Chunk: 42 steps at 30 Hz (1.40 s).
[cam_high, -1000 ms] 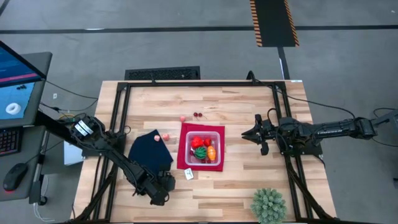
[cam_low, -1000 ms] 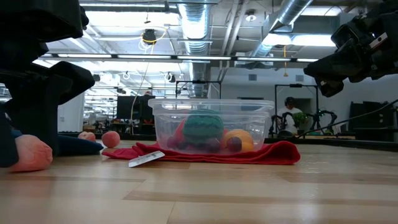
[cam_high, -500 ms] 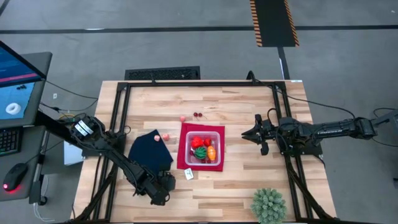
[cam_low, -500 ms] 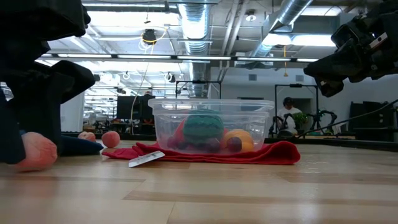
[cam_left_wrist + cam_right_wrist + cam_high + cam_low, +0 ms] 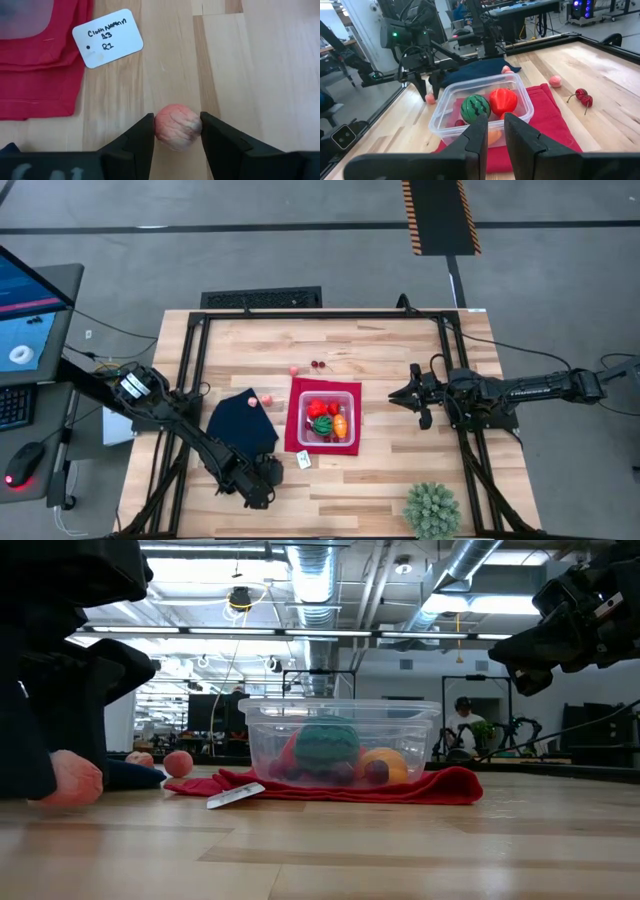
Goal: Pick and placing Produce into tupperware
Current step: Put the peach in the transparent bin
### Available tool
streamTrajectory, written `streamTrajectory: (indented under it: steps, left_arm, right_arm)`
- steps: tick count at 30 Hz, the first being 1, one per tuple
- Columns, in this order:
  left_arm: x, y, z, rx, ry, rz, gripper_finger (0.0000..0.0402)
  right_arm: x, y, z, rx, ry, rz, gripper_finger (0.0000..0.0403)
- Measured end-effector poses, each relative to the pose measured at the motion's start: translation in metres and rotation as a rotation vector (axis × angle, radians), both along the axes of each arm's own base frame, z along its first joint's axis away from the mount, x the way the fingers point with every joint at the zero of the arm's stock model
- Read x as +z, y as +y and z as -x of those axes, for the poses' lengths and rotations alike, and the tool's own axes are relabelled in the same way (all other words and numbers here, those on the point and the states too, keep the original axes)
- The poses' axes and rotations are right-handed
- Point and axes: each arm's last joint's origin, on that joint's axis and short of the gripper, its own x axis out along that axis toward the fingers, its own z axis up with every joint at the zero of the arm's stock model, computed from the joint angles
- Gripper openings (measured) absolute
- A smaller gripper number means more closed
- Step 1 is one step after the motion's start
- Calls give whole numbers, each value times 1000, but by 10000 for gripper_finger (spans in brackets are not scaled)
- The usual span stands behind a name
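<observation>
Looking down my left wrist camera, I see the left tool closed on a pink ball, one finger against each side of it. The ball sits on the worktop near the front edge, just in front of the navy cloth and a little way from the white tag lying at the corner of the red mat. From table height the ball looks to be touching the wood.

My right tool hangs in the air to the right of the tub, well apart from it, its fingers close together and holding nothing. The tub sits on the mat and holds a red piece, a green striped ball and an orange piece. Loose on the worktop: three small pink pieces (two at the cloth's corner, one beyond the mat) and a pair of cherries. A spiky plant ball sits at the front right.
</observation>
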Motion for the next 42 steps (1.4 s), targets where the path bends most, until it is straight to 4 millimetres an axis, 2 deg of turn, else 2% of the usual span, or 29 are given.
streamTrajectory:
  steps: [42]
  left_arm:
    - [0,1,-1,59,-4,34,139]
  right_arm:
    - [0,0,0,0,0,0,88]
